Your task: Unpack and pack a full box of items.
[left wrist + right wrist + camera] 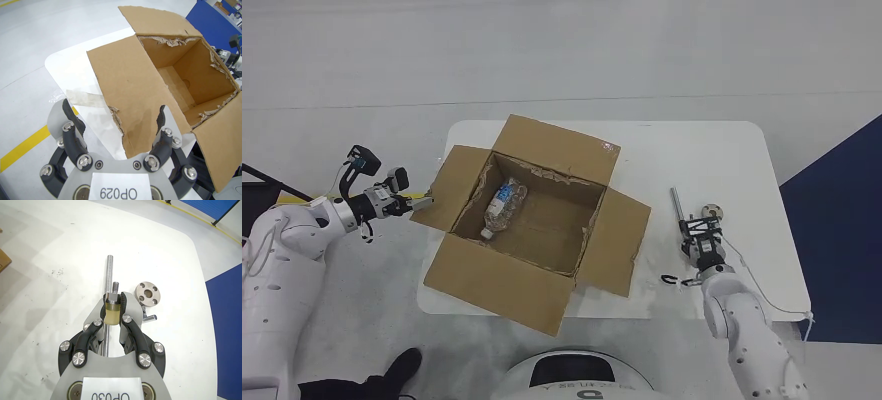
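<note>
An open cardboard box [542,215] with torn flaps stands mid-table, and a clear plastic bottle [500,205] lies inside on its floor. My left gripper [412,200] is open, off the table's left edge, level with the box's left flap [132,106]. My right gripper [112,298] is shut on a yellowish rubber bumper with a threaded metal stud [113,306], just above the table at the right. Beneath it lies a steel rod [108,275], and a round metal flange [147,294] with bolt holes sits close beside it.
The white table [692,160] has bare surface behind the box and on the right. A small black clip [670,280] lies near the right arm. A strip of tape [83,98] hangs at the table's left edge. Blue panels [842,220] stand right of the table.
</note>
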Tool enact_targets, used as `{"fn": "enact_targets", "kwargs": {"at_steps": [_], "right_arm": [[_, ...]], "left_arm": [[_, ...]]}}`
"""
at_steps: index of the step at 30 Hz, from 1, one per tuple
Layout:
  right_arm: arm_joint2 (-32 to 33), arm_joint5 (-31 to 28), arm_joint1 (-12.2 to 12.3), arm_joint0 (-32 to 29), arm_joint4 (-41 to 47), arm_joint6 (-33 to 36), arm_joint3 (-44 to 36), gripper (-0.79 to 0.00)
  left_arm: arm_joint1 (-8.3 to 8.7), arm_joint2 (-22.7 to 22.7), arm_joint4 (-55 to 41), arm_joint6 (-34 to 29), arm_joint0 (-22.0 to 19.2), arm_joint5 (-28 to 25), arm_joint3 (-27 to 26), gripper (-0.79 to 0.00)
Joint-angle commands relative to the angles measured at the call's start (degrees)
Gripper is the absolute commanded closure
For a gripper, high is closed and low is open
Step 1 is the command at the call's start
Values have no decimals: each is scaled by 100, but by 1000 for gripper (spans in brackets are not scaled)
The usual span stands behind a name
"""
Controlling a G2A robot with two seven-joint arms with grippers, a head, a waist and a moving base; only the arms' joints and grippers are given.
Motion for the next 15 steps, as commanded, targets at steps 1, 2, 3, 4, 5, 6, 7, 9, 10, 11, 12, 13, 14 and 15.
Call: {"fn": "enact_targets", "kwargs": {"at_steps": [1,2,3,4,5,6,7,9,10,11,12,13,14,15], "right_arm": [[-43,38,-9,55,-33,98,26,-52],[-63,69,-14,81,-48,161,42,-68],[-77,127,-20,111,-73,247,67,-108],[-94,189,-27,141,-100,329,77,-132],[-113,242,-33,167,-112,398,85,-154],[-127,276,-40,188,-115,431,87,-166],[-139,298,-45,199,-116,453,93,-172],[-141,346,-52,203,-141,460,94,-188],[-142,351,-54,200,-145,459,91,-203],[-137,364,-57,196,-145,468,91,-228],[-137,364,-59,196,-149,476,86,-243],[-140,359,-61,199,-162,494,85,-271],[-146,360,-63,207,-187,540,94,-277],[-154,375,-66,223,-213,587,92,-277]], "left_arm": [[0,0,0,0,0,0,0,-785],[0,0,0,0,0,0,0,-785],[0,0,0,0,0,0,0,-785],[0,0,0,0,0,0,0,-785],[0,0,0,0,0,0,0,-785],[0,0,0,0,0,0,0,-785],[0,0,0,0,0,0,0,-785],[0,0,0,0,0,0,0,-785],[0,0,0,0,0,0,0,-785],[0,0,0,0,0,0,0,-785],[0,0,0,0,0,0,0,-785],[0,0,0,0,0,0,0,-785],[0,0,0,0,0,0,0,-785],[0,0,0,0,0,0,0,-785]]}}
